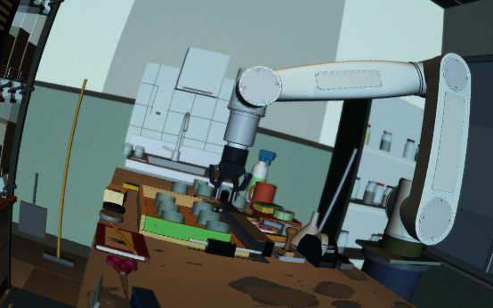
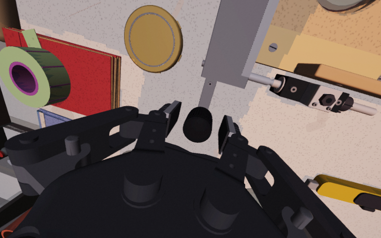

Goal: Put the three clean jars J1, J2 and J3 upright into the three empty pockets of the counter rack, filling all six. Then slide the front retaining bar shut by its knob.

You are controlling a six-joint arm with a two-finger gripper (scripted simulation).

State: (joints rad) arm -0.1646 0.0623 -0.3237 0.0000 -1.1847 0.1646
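Observation:
The far end of the retaining bar [image 1: 244, 227] is partly hidden behind my fingers in the side camera. The bar runs along the right side of the wooden rack [image 1: 181, 213]. Its black knob [image 2: 197, 125] sits between the fingers of my gripper [image 2: 197, 124], which is open and holds nothing. The grey bar end [image 2: 233, 44] reaches from the knob toward the rack's corner. Six grey-lidded jars [image 1: 188, 207] stand upright in the rack's pockets. I cannot tell J1, J2 and J3 apart from the others.
A red mug [image 1: 264, 192] and a spray bottle [image 1: 261, 171] stand just right of the gripper. A green tape roll [image 2: 33, 78], a red book [image 2: 86, 79] and a round brown lid [image 2: 153, 38] lie by the knob. A black bracket on a rod [image 2: 313, 94] sits at the rack's edge.

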